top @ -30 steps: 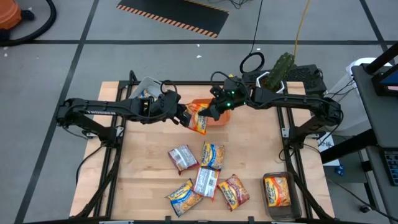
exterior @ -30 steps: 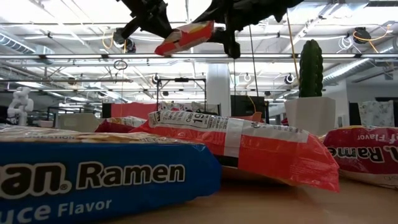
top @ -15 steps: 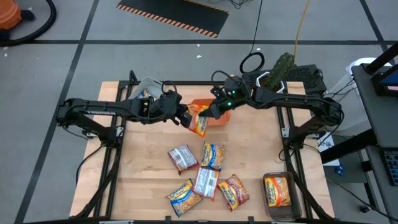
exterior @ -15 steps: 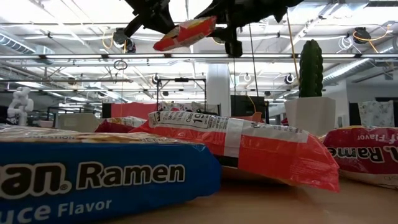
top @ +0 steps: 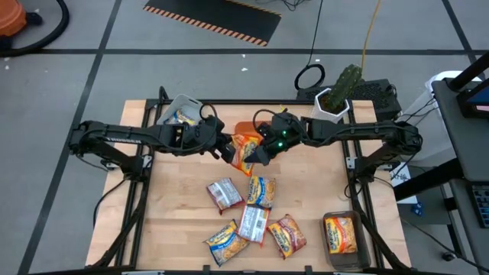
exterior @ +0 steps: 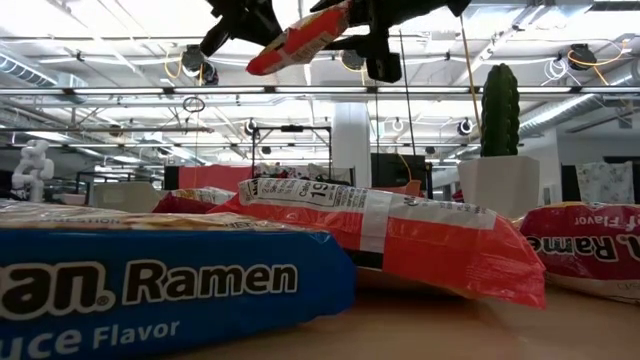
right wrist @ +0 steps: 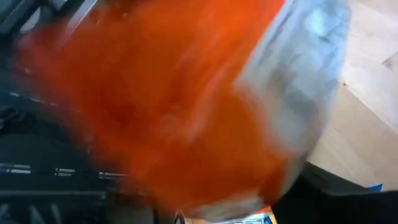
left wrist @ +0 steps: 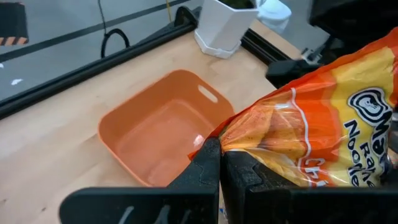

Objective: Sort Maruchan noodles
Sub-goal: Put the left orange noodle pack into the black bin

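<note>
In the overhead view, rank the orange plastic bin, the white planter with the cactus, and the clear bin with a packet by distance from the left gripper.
1. Orange plastic bin, just beyond the left gripper.
2. White planter, back right.
3. Clear bin, front right corner.

Overhead camera: looks straight down on the whole wooden table (top: 183, 191) and both arms. Table-level camera: faces level across the loose packets (exterior: 390, 235), very near them, into the room beyond; both show the raised orange packet (top: 243, 150). Wrist cameras: the left looks closely past its fingers to the orange bin (left wrist: 158, 130); the right's is pressed against orange wrapper.
</note>
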Motion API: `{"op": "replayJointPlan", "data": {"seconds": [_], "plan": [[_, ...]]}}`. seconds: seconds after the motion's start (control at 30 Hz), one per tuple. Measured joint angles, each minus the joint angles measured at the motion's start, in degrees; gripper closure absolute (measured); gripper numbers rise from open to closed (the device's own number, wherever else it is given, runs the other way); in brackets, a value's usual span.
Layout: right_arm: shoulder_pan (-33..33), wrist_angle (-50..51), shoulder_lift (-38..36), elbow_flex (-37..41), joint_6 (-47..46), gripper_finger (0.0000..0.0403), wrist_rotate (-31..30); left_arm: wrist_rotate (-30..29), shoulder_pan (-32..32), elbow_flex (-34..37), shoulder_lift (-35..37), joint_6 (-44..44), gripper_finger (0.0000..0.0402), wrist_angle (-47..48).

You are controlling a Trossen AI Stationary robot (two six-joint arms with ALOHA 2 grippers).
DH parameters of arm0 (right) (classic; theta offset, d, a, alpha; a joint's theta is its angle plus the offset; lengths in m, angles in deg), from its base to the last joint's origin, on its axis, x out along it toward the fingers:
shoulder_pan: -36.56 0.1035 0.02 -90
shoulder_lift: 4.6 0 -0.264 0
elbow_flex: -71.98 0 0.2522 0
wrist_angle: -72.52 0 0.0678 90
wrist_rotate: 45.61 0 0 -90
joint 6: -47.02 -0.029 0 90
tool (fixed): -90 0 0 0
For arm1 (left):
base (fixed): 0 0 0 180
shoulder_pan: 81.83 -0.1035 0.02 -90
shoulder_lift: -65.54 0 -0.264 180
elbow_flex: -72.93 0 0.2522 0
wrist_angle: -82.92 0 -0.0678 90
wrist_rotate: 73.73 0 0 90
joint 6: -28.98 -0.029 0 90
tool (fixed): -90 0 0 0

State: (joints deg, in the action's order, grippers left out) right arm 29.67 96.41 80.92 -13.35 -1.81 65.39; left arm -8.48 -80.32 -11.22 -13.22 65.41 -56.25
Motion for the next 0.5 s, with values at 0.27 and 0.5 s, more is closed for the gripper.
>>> {"op": "replayJointPlan", "data": {"seconds": [0.27,0.5], "plan": [[0.34,0.3,-0.02,0.0,-2.33,0.0285,-0.96,0.02,3.07,0.0,0.0,-0.53,0.0401,0.37],[0.18,0.42,-0.02,0.0,-1.88,0.0287,-0.66,-0.01,3.77,0.0,0.07,-0.46,0.04,0.39]]}}
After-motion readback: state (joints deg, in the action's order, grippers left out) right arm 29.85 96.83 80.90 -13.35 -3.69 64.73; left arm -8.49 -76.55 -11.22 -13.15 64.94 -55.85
